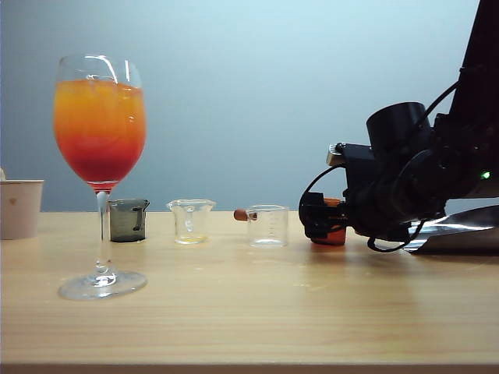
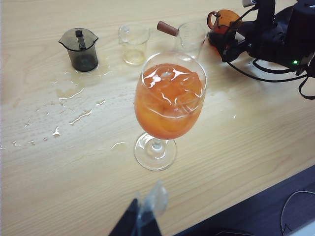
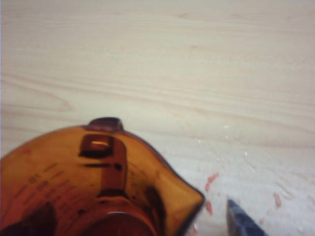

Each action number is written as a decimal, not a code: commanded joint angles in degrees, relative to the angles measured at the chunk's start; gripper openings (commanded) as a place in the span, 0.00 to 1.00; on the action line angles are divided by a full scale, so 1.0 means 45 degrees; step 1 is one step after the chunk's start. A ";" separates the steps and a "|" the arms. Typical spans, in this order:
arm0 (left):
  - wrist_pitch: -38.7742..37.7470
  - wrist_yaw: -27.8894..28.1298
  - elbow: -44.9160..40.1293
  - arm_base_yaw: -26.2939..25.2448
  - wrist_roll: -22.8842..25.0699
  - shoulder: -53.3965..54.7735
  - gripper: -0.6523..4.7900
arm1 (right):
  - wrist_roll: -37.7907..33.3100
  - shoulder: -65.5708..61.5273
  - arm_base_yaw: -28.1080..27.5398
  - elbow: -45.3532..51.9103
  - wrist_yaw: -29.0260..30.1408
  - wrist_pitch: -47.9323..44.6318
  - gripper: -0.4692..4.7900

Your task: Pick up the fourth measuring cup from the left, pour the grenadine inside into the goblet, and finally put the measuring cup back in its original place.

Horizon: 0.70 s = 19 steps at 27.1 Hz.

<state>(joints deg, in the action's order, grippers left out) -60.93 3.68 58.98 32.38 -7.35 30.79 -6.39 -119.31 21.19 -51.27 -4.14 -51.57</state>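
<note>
The goblet stands on the left of the table, holding an orange drink with ice. The grenadine lies as a red layer at the bottom of its bowl. The amber fourth measuring cup stands upright on the table, rightmost in the row. My right gripper is around it. In the right wrist view the cup fills the foreground, and one dark fingertip stands apart from its spout, so the jaws are open. My left gripper hovers on the goblet's near side, its fingers together, with a translucent bit showing between them.
A smoky grey cup, a clear cup and a clear cup with a brown handle line up left of the amber one. A paper cup stands at the far left. Spilled drops wet the table; red spots lie by the amber cup.
</note>
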 commanded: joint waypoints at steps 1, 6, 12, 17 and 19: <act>0.0058 0.0039 0.0029 -0.0015 -0.0034 -0.0015 0.11 | -0.0039 0.0384 0.0029 0.0316 0.0044 -0.0306 1.00; 0.0058 0.0034 0.0029 -0.0015 -0.0034 -0.0015 0.11 | -0.0034 0.1049 0.0000 0.0894 0.0092 -0.0287 1.00; 0.0058 0.0034 0.0029 -0.0015 -0.0034 -0.0015 0.11 | -0.0005 0.1404 0.0000 0.0981 0.0374 -0.0223 1.00; 0.0053 0.0039 0.0029 -0.0015 -0.0034 -0.0015 0.11 | 0.0403 0.1423 0.0000 0.0976 0.0262 -0.0097 1.00; 0.0058 0.0034 0.0029 -0.0015 -0.0034 -0.0015 0.11 | 0.0486 0.1423 0.0000 0.0976 0.0282 0.0010 1.00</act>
<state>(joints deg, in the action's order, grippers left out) -60.93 3.68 58.98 32.38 -7.35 30.79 -4.84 -113.30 21.15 -46.72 -2.87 -51.42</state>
